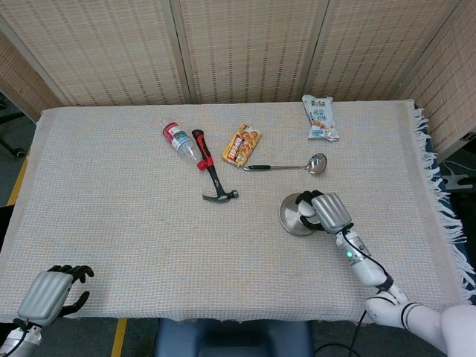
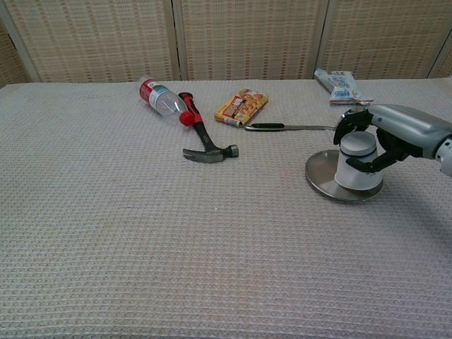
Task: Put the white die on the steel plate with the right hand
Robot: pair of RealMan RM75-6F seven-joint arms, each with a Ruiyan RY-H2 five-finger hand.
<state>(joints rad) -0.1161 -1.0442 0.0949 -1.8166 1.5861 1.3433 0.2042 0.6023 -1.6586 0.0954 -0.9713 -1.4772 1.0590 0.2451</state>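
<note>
The head view alone shows the left hand (image 1: 50,295), at the table's near left corner with fingers curled in on nothing; the chest view leaves it out of frame. The chest view in turn shows side-on what the head view hides under the right hand (image 1: 325,212): a white cup (image 2: 355,164) standing mouth-down and upright on the steel plate (image 2: 319,178), its long axis vertical, its closed base uppermost. The right hand's dark fingers (image 2: 348,120) wrap around the cup's upper part, grasping it. The plate lies flat on the woven tablecloth (image 2: 176,233), just in front of the ladle (image 2: 300,127). The white die cannot be seen in either view, so its place and facing cannot be told. The hammer (image 1: 213,177), bottle (image 1: 178,140) and snack packs (image 1: 242,144) lie well apart from the plate.
</note>
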